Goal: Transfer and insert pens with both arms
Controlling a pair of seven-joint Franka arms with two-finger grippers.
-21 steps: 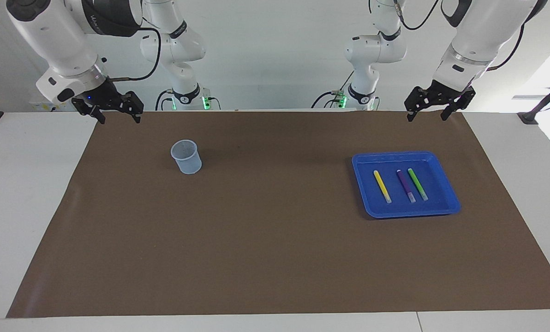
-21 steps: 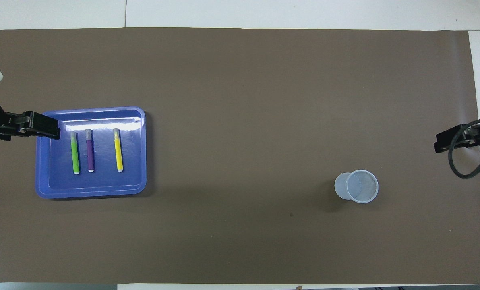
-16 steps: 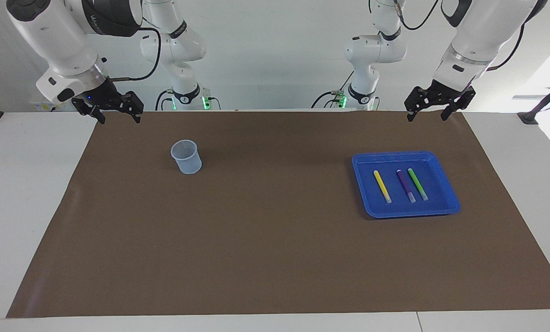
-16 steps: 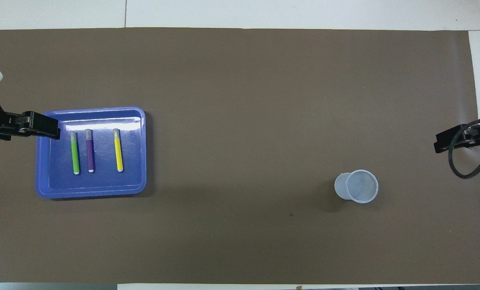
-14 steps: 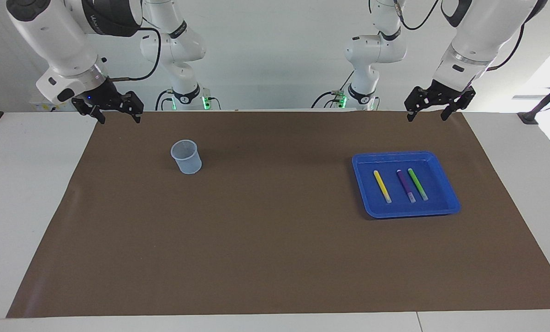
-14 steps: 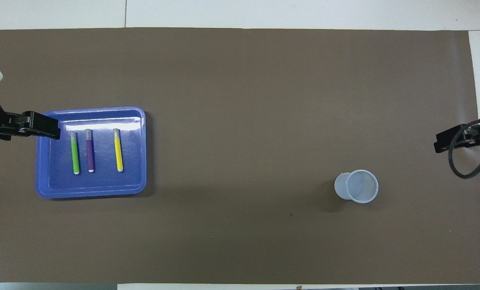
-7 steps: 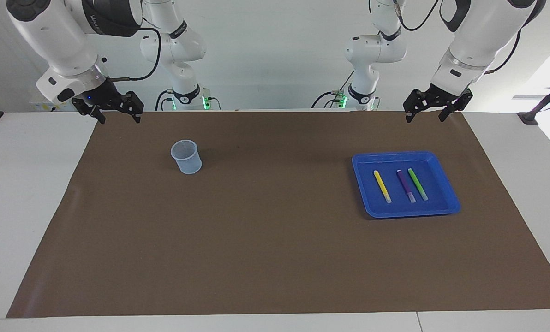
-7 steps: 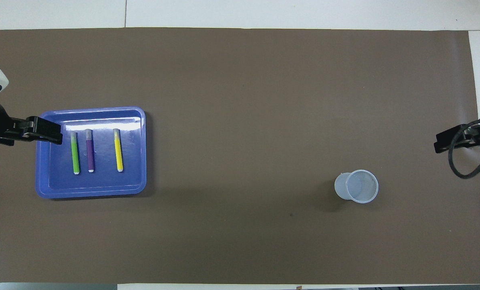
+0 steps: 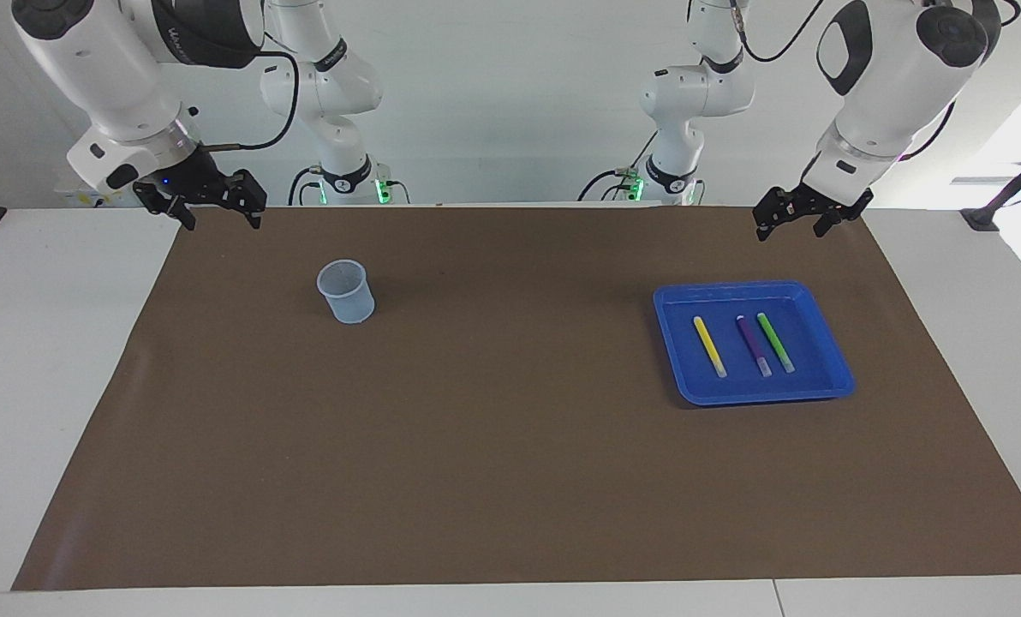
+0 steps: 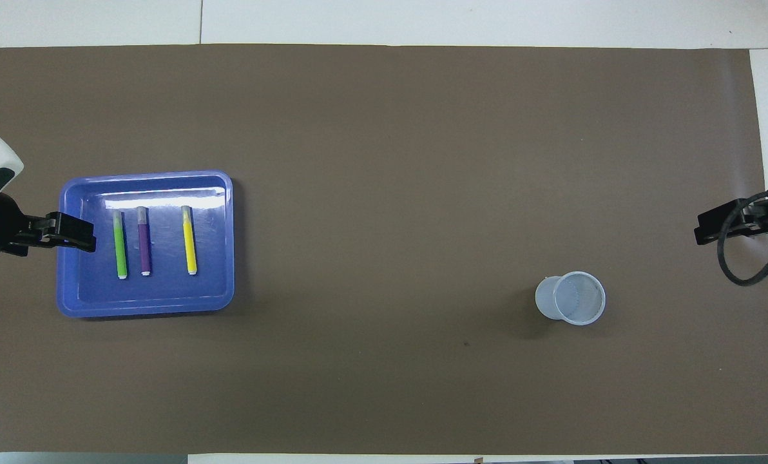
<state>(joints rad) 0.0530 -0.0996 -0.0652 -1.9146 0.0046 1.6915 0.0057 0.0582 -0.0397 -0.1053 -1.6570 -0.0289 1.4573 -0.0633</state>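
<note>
Left pincer (image 9: 791, 224) jaws apart, over mat (image 9: 510, 446) near blue tray (image 9: 829, 370) with three pens (image 9: 709, 346). Right pincer (image 9: 213, 214) apart, waiting near cup (image 9: 347, 293).

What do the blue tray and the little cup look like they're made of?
The blue tray looks like glossy moulded plastic: a bright glare streak runs along its floor in the overhead view. The cup seems thin, translucent, frosted plastic: the brown mat shows faintly through its wall.
</note>
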